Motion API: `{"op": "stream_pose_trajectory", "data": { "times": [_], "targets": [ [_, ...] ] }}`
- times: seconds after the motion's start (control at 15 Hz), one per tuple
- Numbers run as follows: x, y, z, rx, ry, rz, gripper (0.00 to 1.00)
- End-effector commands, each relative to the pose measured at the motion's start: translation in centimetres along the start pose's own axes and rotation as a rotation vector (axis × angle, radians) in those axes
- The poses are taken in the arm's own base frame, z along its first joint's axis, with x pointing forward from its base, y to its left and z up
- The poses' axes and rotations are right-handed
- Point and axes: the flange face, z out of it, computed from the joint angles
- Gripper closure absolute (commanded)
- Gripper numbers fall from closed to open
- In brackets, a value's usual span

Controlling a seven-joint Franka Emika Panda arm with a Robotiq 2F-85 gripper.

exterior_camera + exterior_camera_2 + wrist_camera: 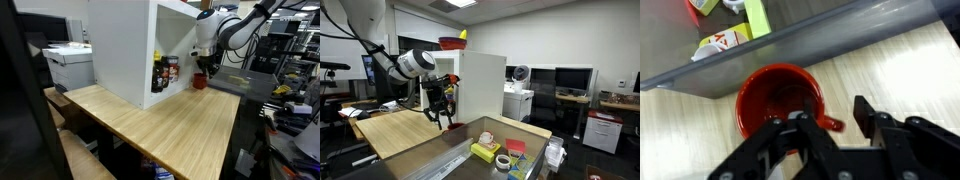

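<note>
Jaws parted, gripping nothing, my gripper (pixel 828 118) straddles the red mug (pixel 775 98) handle at four o'clock; I reckon the next move needs a straight vertical line.

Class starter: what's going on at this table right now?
A robot arm's gripper hovers just above a red mug standing on the wooden table, beside a grey bin of small items. Its jaws stand apart on either side of the mug's handle, apparently not clamping it.

Wooden table (pixel 170 120), white cabinet (pixel 120 50), printer (pixel 68 62), ceiling light (pixel 450 3)
</note>
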Motion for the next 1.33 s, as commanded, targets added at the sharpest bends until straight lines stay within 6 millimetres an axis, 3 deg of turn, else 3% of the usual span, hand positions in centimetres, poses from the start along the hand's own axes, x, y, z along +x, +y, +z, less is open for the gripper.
{"op": "stream_pose_trajectory", "data": {
  "times": [0.0,0.13,0.67,0.73,0.93,1.27],
  "targets": [
    [-0.01,0.01,-0.03,0.000,-0.001,0.002,0.48],
    [-0.02,0.01,-0.02,0.000,-0.001,0.005,0.39],
    [-0.04,0.01,-0.01,0.001,-0.001,0.006,0.39],
    [-0.04,0.01,-0.01,0.001,-0.001,0.006,0.14],
    [-0.03,-0.10,0.26,-0.016,0.026,0.048,0.00],
    [0.43,-0.39,0.45,-0.042,0.083,0.081,0.00]
  ]
}}
